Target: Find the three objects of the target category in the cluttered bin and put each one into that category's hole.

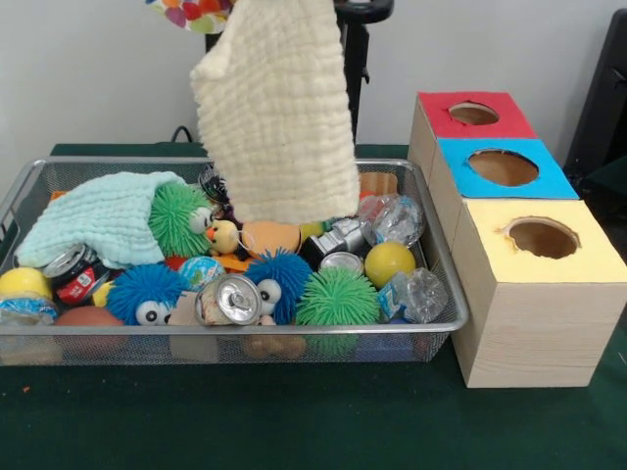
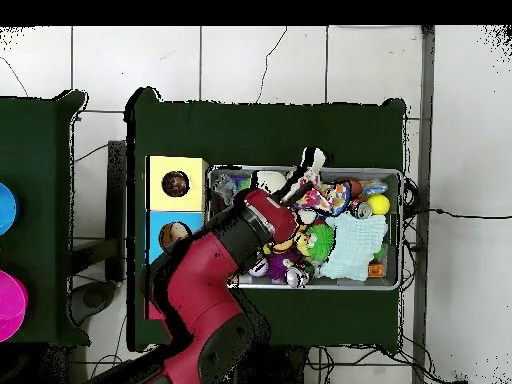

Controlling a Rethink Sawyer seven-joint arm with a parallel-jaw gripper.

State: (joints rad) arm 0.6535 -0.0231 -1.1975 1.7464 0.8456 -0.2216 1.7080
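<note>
The gripper (image 1: 257,8) sits above the top edge of the front view, its opening hidden. A cream waffle towel (image 1: 277,113) hangs below it, with a spotted cloth (image 1: 191,13) bunched alongside at upper left; what holds them cannot be told. The wire bin (image 1: 446,323) remains cluttered. The yellow-topped hole (image 1: 542,238), right of frame, shows no cloth. No delivery is evident.
</note>
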